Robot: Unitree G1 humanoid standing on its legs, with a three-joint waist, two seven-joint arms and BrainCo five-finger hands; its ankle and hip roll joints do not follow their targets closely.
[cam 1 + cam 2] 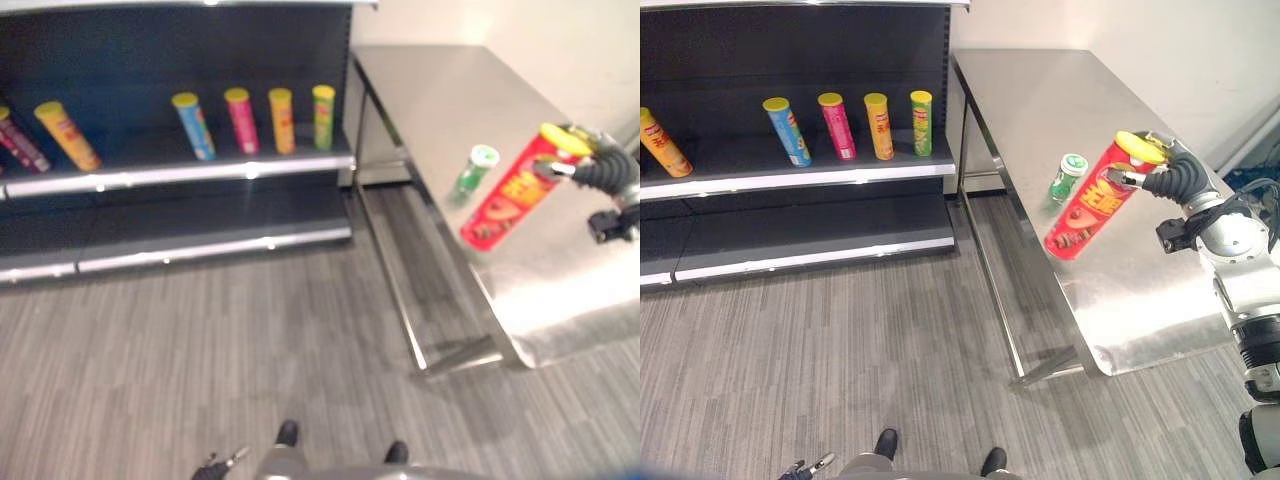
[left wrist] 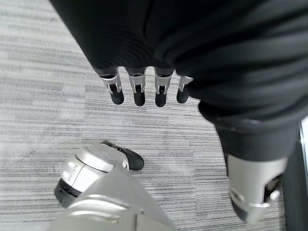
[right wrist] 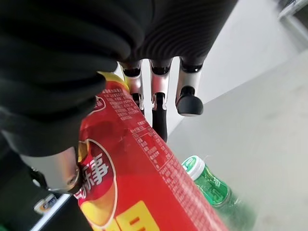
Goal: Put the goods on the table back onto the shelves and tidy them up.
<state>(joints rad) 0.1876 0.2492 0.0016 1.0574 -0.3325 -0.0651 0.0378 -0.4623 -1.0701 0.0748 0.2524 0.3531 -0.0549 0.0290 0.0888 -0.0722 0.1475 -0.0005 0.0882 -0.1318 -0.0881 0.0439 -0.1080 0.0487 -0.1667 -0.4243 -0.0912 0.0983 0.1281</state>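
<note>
Around the top end of the red can (image 1: 1088,212), just under its yellow lid (image 1: 1137,147), the fingers (image 3: 160,103) of the right hand (image 1: 1168,178) are curled, with the thumb on the other side, so the can is gripped near one end only. It hangs tilted, lid toward the wrist and base pointing down toward the desk (image 1: 1060,95), clear of the steel as far as I can judge. Just beside its lower half a small green bottle (image 1: 1067,177) with a white cap stands on the desk

A grip this close to the lid leaves most of the can's length out beyond the fingers; a quick swing toward the shelf (image 1: 180,172) could let it pivot or slide out, and the smooth sleeve gives little to hold on to. Its low end is also near the green bottle, so a turn made before lifting higher might knock the bottle over or off the desk's edge

Farther out, four cans (image 1: 258,122) stand side by side on the shelf and two more (image 1: 45,138) stand near its left end; a can set down carelessly could topple the row

Low by the floor, the left hand (image 2: 144,89) hangs with straight, relaxed fingers, holding nothing
</note>
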